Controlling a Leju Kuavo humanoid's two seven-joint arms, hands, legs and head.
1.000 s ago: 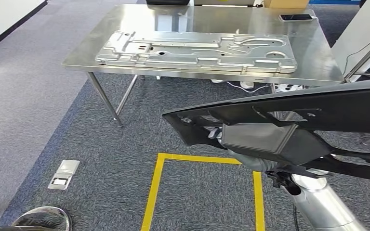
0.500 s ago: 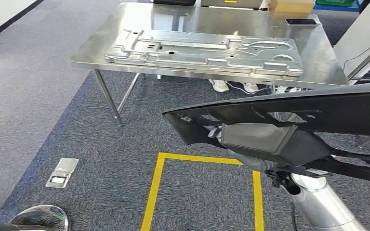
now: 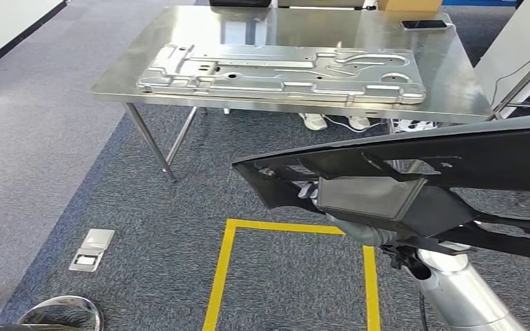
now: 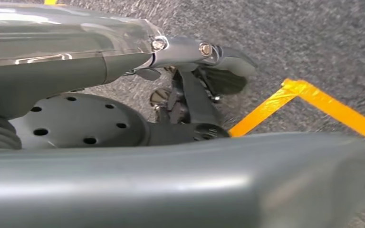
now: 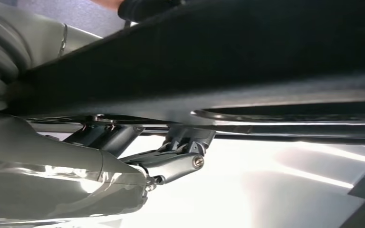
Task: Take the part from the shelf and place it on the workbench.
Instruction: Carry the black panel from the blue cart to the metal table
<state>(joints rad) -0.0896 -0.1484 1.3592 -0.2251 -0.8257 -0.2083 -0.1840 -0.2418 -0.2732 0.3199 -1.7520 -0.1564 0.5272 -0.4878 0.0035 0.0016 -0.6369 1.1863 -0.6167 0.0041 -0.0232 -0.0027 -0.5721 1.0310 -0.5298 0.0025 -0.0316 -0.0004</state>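
while the right hand grips the black part from beneath, well short of the workbench, and the left hand hangs closed and empty, keep the part level and clear of the metal panel.

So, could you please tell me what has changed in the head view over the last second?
The whole picture shifted and then came back, so the camera moved, not the things: half a second ago the workbench sat lower and a little to the right in the frame. The black part stays across the right side on the right arm. The metal panel and phone lie where they were on the workbench.
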